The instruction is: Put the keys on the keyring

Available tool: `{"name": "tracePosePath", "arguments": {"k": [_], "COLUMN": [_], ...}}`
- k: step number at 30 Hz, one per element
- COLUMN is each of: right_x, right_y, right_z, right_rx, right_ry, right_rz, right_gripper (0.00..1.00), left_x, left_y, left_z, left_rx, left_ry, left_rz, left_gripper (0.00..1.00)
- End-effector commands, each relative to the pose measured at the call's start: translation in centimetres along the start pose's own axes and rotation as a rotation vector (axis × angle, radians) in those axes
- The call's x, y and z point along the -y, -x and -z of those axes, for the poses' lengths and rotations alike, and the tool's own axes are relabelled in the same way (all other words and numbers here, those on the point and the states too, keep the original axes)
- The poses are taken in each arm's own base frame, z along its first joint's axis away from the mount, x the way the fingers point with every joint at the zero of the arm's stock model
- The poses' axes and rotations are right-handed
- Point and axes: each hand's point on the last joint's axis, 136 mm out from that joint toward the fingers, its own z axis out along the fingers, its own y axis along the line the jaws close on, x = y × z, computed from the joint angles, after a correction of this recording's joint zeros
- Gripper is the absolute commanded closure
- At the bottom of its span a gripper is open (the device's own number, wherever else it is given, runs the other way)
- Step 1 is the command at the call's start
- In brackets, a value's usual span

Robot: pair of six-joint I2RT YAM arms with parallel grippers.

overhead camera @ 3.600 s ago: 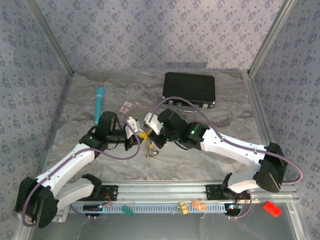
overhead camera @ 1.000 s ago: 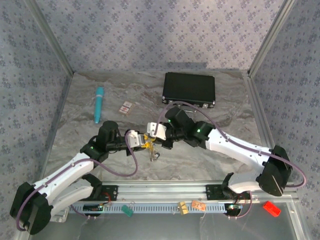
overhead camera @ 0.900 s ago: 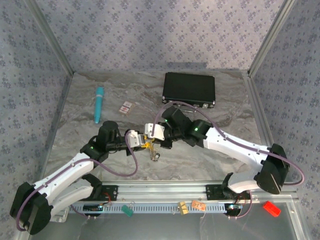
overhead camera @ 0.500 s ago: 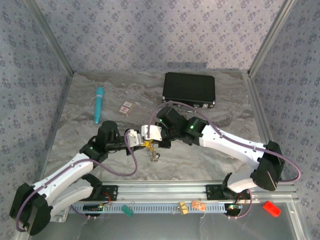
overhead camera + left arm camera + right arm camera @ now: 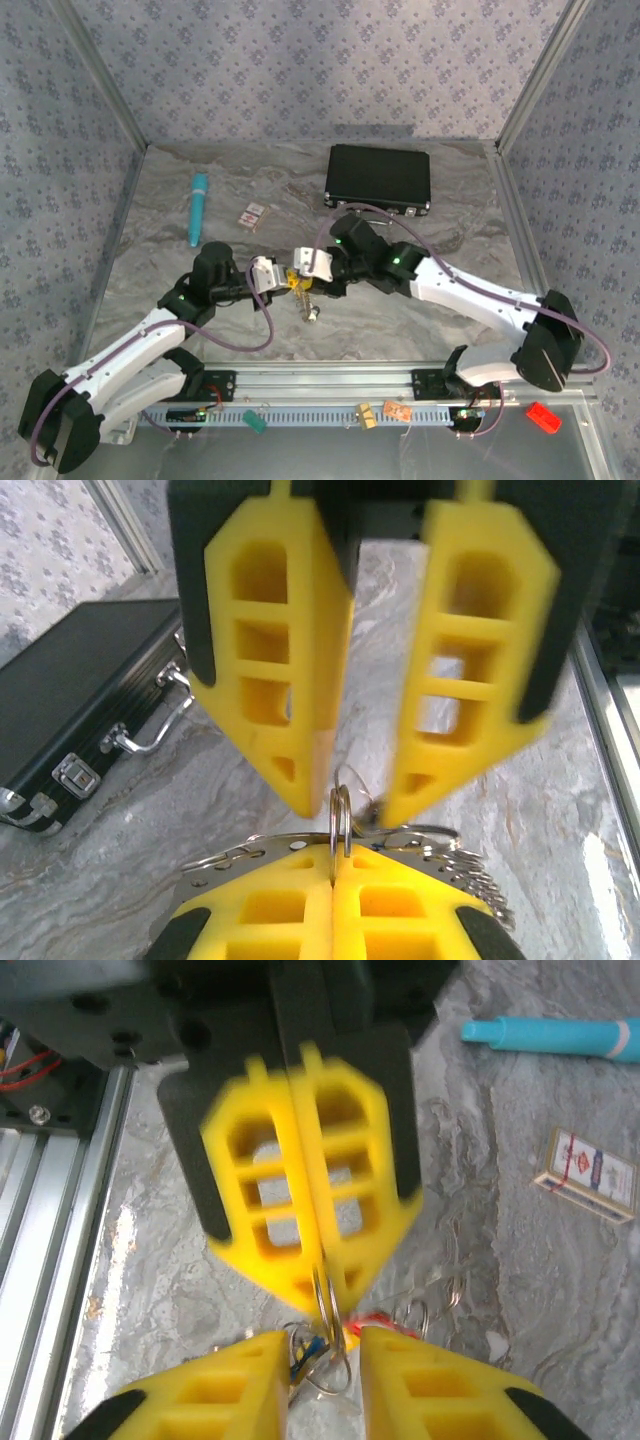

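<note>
Surface: grey marbled table (image 5: 140, 245), walled on three sides by blue-grey patterned paper (image 5: 300, 70), with metal posts (image 5: 100, 75) in the far corners and a rail (image 5: 330, 380) along the near edge.

On the table: a black case (image 5: 378, 178) at the far edge, right of centre. A teal pen (image 5: 198, 208) lies toward the far left corner, with a small card (image 5: 253, 214) just right of it, apart from it.

Both arms meet over the middle of the table, nearer the near edge than the far one.

Left gripper (image 5: 332, 852): jaws fully together, pinching the keyring (image 5: 340, 815) edge-on between the yellow fingertips. The ring stands upright out of the grip, off the table.

Right gripper (image 5: 322, 1345): jaws narrowly parted, one fingertip on either side of the ring. Whether either pad touches the wire cannot be told.

Keys (image 5: 306, 298): they hang as a small cluster below the ring, between the two grippers. The right wrist view shows blue and red bits there, blurred. Whether they are threaded cannot be told.

Against earlier frames:
- A few seconds back, both grippers sat closer to the far edge; they have come toward the near edge.
- A second ago the right jaws were shut and the left slightly open; now that is reversed.
- Half a second ago the right gripper sat a little further left.
- Case, pen and card have not moved.
</note>
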Motion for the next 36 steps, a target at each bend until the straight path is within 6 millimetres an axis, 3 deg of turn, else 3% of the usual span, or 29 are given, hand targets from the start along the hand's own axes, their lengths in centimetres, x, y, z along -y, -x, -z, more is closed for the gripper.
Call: {"name": "tracePosePath", "arguments": {"k": [1,7,13,20,31,36], "right_x": [0.7,0.4,0.6,-0.5,-1.1,-1.3], "right_y": [1.5,1.1,1.4,0.6,2.4,2.2], "right_z": [2.2,2.6,3.5,4.0,3.1,2.0], "right_rx": [0.194,0.280,0.308,0.272,0.294,0.280], "right_ry": [0.014,0.050,0.046,0.071,0.080,0.083], "right_rz": [-0.118,-0.163,-0.158,-0.162,-0.064,-0.038], "right_gripper": [0.67,0.62,0.62,0.66,0.64,0.67], "left_x": [-0.2,0.3,1.0,0.8,1.2,1.5], "left_y": [3.5,4.6,3.9,3.7,3.3,3.3], "left_z": [0.6,0.2,-0.2,-0.2,-0.2,-0.3], "left_rx": [0.142,0.183,0.171,0.162,0.180,0.202], "left_ry": [0.005,0.013,0.016,0.028,0.028,0.025], "left_rz": [-0.002,0.056,0.033,0.009,-0.009,-0.008], "left_gripper": [1.00,1.00,1.00,1.00,1.00,1.00]}}
